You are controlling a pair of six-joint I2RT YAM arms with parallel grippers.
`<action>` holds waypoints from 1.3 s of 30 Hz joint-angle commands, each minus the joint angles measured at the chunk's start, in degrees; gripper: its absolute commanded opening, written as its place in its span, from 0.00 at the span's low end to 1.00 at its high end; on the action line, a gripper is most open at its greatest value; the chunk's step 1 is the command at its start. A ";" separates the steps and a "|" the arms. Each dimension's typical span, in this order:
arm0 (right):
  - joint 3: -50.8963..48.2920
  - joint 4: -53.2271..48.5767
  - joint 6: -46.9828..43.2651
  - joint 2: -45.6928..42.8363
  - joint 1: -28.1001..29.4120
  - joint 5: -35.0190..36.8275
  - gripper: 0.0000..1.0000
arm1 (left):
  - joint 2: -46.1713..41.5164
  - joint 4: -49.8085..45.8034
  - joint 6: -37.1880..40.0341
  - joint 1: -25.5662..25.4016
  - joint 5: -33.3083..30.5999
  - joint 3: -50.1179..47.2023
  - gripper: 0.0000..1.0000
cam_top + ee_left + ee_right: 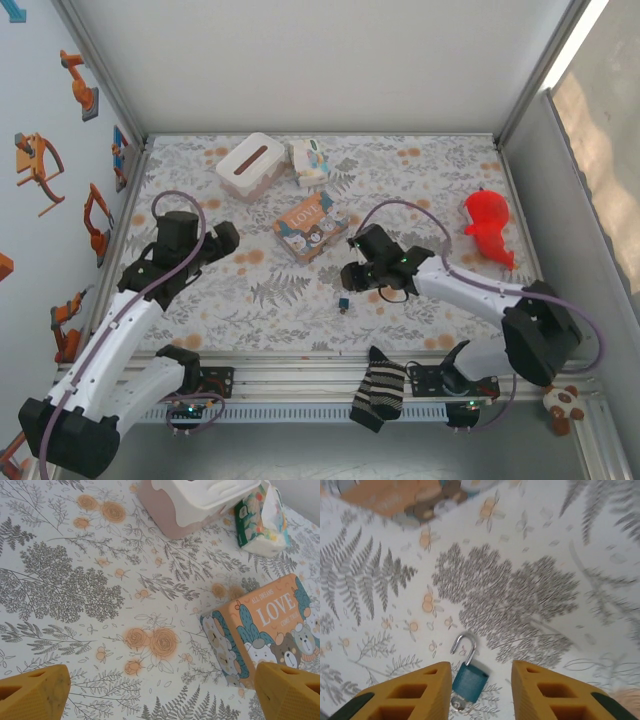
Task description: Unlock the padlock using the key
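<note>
The right gripper (481, 665) stands partly open and grips nothing. The blue padlock (469, 681) lies on the table beyond its fingers, shackle swung open. The left gripper (162, 695) gapes wide, holding nothing.

Padlock (470, 681) on the table (530, 575) by the right pincer (481, 670), printed box (310, 228) behind.

lab cell, aluminium-framed walls (320, 60)

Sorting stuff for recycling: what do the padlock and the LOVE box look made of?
Padlock: likely metal, a matte blue body with a shiny silver shackle. LOVE box: smooth printed surface with rounded corners, tin or cardboard; the look leaves it open.
</note>
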 commanded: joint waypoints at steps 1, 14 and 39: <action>1.71 -3.00 -5.38 -6.16 -2.26 11.15 0.42 | -1.50 -1.02 1.14 0.60 -3.87 -0.73 0.95; -6.27 3.26 -12.63 -26.01 -18.99 23.89 0.88 | -4.75 -1.02 3.06 2.08 -15.25 -1.93 0.96; -27.41 40.43 -21.34 -14.63 -42.17 21.42 1.00 | 5.31 35.19 26.01 12.15 -22.65 -19.11 0.96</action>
